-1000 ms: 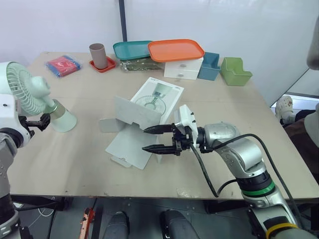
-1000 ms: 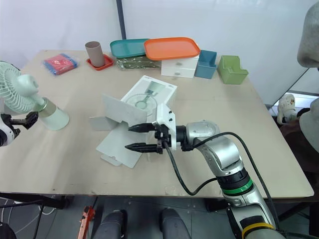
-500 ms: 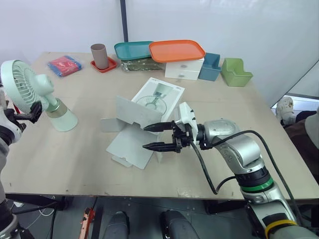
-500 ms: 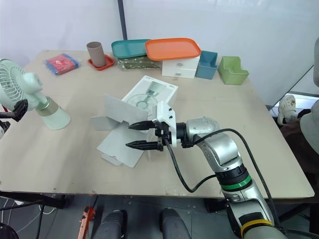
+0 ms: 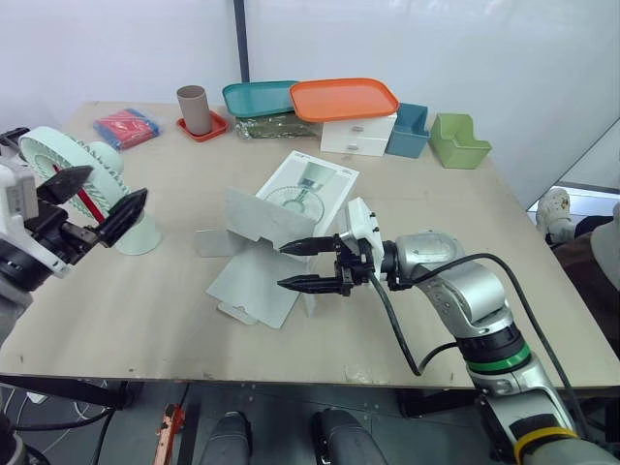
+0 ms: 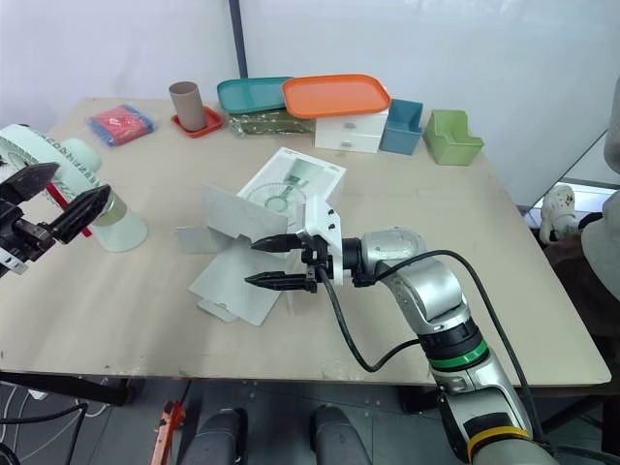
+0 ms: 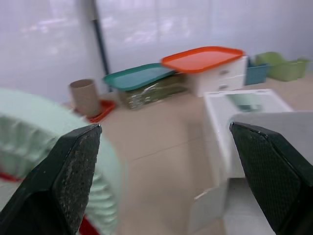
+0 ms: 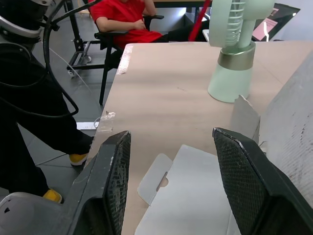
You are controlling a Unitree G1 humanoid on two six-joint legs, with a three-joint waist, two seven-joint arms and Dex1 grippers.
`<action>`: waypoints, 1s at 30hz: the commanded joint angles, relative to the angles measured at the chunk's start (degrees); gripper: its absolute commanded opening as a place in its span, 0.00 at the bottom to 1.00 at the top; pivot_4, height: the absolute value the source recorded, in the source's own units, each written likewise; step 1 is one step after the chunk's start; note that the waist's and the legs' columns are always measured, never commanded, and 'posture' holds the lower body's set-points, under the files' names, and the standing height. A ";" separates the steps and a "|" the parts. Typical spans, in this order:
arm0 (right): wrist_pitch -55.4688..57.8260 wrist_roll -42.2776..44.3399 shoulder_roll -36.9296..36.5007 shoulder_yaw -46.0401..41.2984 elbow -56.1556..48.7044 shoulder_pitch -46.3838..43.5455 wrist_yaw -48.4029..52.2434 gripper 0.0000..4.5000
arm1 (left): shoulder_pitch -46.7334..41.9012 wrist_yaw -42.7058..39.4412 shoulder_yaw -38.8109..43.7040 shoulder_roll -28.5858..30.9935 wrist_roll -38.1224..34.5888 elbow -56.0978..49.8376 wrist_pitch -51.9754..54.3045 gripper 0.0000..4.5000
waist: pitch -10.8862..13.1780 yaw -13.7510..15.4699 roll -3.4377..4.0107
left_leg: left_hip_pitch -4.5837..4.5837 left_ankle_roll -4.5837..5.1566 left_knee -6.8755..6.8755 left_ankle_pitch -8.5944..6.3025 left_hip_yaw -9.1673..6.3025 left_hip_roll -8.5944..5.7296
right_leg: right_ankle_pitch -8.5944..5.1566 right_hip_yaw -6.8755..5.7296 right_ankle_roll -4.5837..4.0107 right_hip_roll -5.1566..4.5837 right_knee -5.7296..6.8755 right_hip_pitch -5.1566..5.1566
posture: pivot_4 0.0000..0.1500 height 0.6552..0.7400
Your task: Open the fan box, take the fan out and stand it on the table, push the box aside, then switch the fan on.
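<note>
Table (image 5: 145,320): the fan is already out and standing at the robot's left end, so I'd say the job has reached pushing the box aside; the switching on comes after.
Fan box (image 5: 262,242): lies mid-table with its flaps thrown open and nothing left inside. The next move, to my eye, is a sideways shove on its wall rather than a grip.
Fan (image 6: 121,225): upright on its pale base, well apart from the box.
Orange tray (image 5: 344,97): sits on top of the drawer unit; I can see nothing lying in it.
Teal tray (image 5: 257,95): beside the orange one, with a greenish packet under it; it looks bare too.
Drawer unit (image 5: 356,136): white, both drawers closed, contents hidden.
Green bin (image 5: 457,140): at the far right; what shows of the inside is empty.
Blue bin (image 5: 407,131): between the drawers and the green bin, inside mostly hidden.
Cup (image 5: 192,108): brown, upright on a red saucer; I can't see into it.
Right gripper (image 5: 282,266): half open over the box's lower flap, holding nothing.
Left gripper (image 5: 118,182): spread wide just in front of the fan head, empty.
</note>
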 commanded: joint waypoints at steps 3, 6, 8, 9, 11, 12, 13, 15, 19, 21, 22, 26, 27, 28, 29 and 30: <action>0.24 1.11 -0.58 -1.78 -3.20 -0.08 -0.94 0.61 | 0.07 1.86 -0.23 2.67 1.10 0.92 -3.11 0.99 | 0.00 0.01 0.00 | 0.06 0.02 0.00 0.01 0.00 0.03 | 0.01 0.00 -0.02 0.04 0.01 0.05 | 1.00 1.00; 0.10 0.89 -0.46 -1.57 -2.77 -0.26 -0.97 0.61 | 0.48 1.40 -0.71 3.43 0.69 1.70 -4.01 0.99 | 0.00 0.01 0.00 | 0.07 0.03 0.02 0.03 0.01 0.04 | 0.03 0.00 -0.03 0.06 0.02 0.05 | 1.00 1.00; -0.01 0.78 -0.50 -1.43 -2.81 -0.08 -0.89 0.61 | 2.33 -0.01 -0.95 3.69 -0.33 0.44 -4.45 0.99 | 0.00 0.01 0.00 | 0.07 0.03 0.03 0.03 0.02 0.05 | 0.04 0.01 -0.03 0.06 0.02 0.05 | 1.00 1.00; 0.03 0.76 -0.53 -1.44 -2.83 -0.11 -0.94 0.61 | 3.78 -1.38 -0.96 3.98 -1.65 -0.37 -4.03 0.99 | 0.00 -0.01 0.00 | 0.07 0.03 0.03 0.03 0.03 0.06 | 0.04 0.01 -0.02 0.06 0.02 0.05 | 1.00 1.00; 0.22 0.74 -0.39 -1.45 -2.81 -0.34 -1.19 0.61 | 5.84 -3.72 -1.07 4.74 -3.37 -0.97 -3.50 0.99 | 0.00 0.00 0.00 | 0.07 0.03 0.01 0.03 0.04 0.08 | 0.03 0.02 -0.03 0.08 0.01 0.04 | 1.00 1.00; 0.46 0.81 -0.32 -1.60 -2.94 -0.46 -1.53 0.61 | 7.12 -5.50 -1.20 5.45 -4.57 -1.09 -3.26 0.99 | 0.00 -0.01 0.00 | 0.07 0.03 0.01 0.03 0.05 0.08 | 0.02 0.03 -0.03 0.07 0.01 0.03 | 1.00 1.00; 0.78 0.84 -0.42 -1.81 -3.16 -0.52 -1.89 0.61 | 8.34 -7.52 -1.44 6.24 -5.40 -1.21 -3.42 0.99 | 0.00 0.00 0.01 | 0.07 0.03 0.01 0.03 0.05 0.10 | 0.02 0.03 -0.05 0.10 0.02 0.03 | 1.00 1.00; 1.12 0.68 -0.92 -2.02 -3.69 -0.43 -2.40 0.61 | 9.49 -9.49 -1.80 7.43 -6.50 -0.44 -3.48 0.99 | 0.01 0.01 0.01 | 0.07 0.03 0.01 0.03 0.05 0.12 | 0.02 0.02 -0.07 0.11 0.02 0.02 | 1.00 1.00; 5.03 -1.57 -3.05 -2.28 -5.13 -0.68 -6.75 0.61 | 10.69 -13.51 -3.27 9.30 -7.81 2.03 -3.53 0.99 | 0.02 0.01 0.04 | 0.08 0.03 0.03 0.03 0.05 0.13 | 0.03 0.01 -0.13 0.12 0.02 0.03 | 1.00 1.00; 9.91 -2.49 -4.49 -2.90 -6.97 -0.64 -10.85 0.61 | 12.07 -17.08 -4.98 10.07 -8.41 2.80 -3.87 0.99 | 0.02 0.01 0.05 | 0.10 0.02 0.03 0.04 0.10 0.12 | -0.01 0.04 -0.20 0.10 0.02 0.02 | 1.00 1.00; 10.98 -2.28 -5.32 -3.43 -7.70 -0.14 -11.50 0.61 | 12.50 -17.31 -5.68 10.00 -8.59 2.21 -4.06 0.99 | 0.02 0.02 0.05 | 0.10 0.02 0.03 0.03 0.15 0.12 | -0.06 0.07 -0.30 0.07 0.02 0.01 | 1.00 1.00; 16.61 -1.44 -7.21 -4.40 -13.60 3.74 -15.75 0.61 | 12.20 -21.47 -11.31 10.60 -2.26 6.91 -10.15 0.99 | 0.01 0.07 0.05 | 0.10 0.02 -0.02 0.03 0.13 0.16 | -0.06 0.06 -0.29 0.13 0.02 -0.01 | 1.00 1.00; 18.52 -1.38 -7.07 -4.75 -14.37 4.20 -17.36 0.61 | 11.86 -21.78 -12.25 10.33 -1.91 7.85 -10.64 0.99 | 0.01 0.07 0.05 | 0.11 0.02 -0.03 0.03 0.13 0.16 | -0.07 0.06 -0.29 0.14 0.02 -0.01 | 1.00 1.00; 20.61 -1.66 -6.95 -4.88 -15.01 4.19 -19.14 0.61 | 11.44 -21.96 -13.05 10.14 -1.55 8.72 -11.05 0.99 | 0.01 0.07 0.05 | 0.12 0.02 -0.04 0.03 0.13 0.16 | -0.07 0.06 -0.29 0.14 0.02 -0.01 | 1.00 1.00; 23.36 -2.21 -6.94 -4.72 -16.01 3.57 -21.22 0.61 | 11.05 -22.71 -13.66 10.31 -1.51 9.52 -11.40 0.99 | 0.02 0.07 0.06 | 0.12 0.02 -0.05 0.03 0.13 0.18 | -0.07 0.07 -0.29 0.15 0.02 -0.01 | 1.00 1.00; 24.86 -2.51 -7.36 -4.87 -16.46 3.30 -22.23 0.61 | 10.58 -22.75 -14.52 10.30 -1.41 9.65 -11.54 0.99 | 0.02 0.03 0.07 | 0.11 0.02 -0.04 0.03 0.14 0.18 | -0.06 0.07 -0.29 0.15 0.02 -0.02 | 1.00 1.00</action>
